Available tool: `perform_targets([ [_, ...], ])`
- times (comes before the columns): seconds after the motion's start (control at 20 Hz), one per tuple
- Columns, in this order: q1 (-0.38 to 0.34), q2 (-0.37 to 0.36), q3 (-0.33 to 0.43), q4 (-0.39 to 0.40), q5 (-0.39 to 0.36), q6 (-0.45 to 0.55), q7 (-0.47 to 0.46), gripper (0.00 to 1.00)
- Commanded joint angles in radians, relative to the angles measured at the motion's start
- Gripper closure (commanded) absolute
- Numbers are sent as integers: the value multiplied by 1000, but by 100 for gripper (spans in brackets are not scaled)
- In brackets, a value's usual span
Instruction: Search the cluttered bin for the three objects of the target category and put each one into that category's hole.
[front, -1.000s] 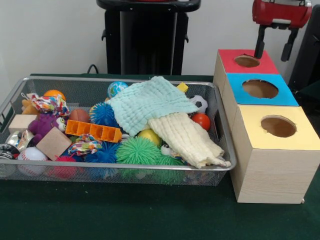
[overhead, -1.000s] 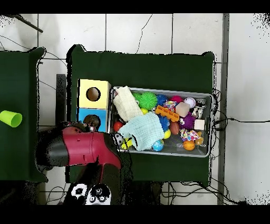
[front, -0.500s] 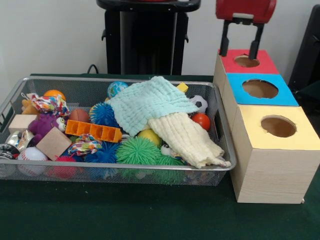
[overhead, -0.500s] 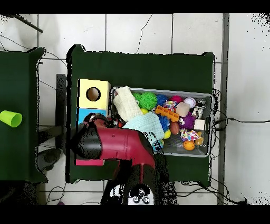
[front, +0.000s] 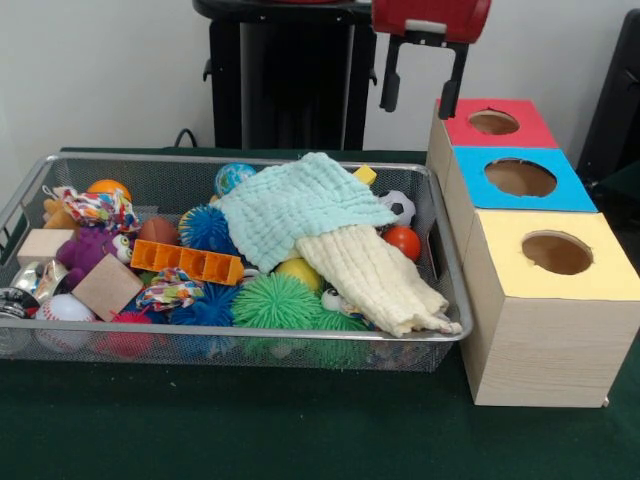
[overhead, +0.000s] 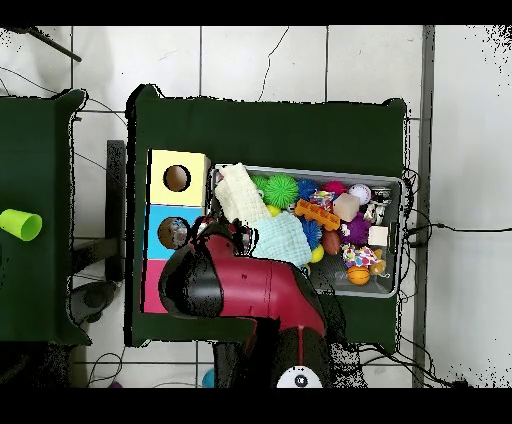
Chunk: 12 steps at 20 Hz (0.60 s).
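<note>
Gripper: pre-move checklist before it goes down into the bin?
1. Gripper open and empty: ok, fingers spread with nothing between them.
2. Gripper over the wire bin: ok, it hangs over the bin's right end, beside the blue box.
3. Targets exposed: not ok, mint cloth and cream cloth cover the bin's middle.
4. Box holes clear: ok.
5. Target category: cannot tell.
</note>
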Motion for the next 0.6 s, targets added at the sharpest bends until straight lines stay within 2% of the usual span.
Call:
perform_targets([
  [0.05,-29,26,107,146,-94,-101,52,0],
  [0.2,-3,62,77,154,-118,-169,87,0],
  [0.6,-1,125,64,162,-145,-255,112,0],
])
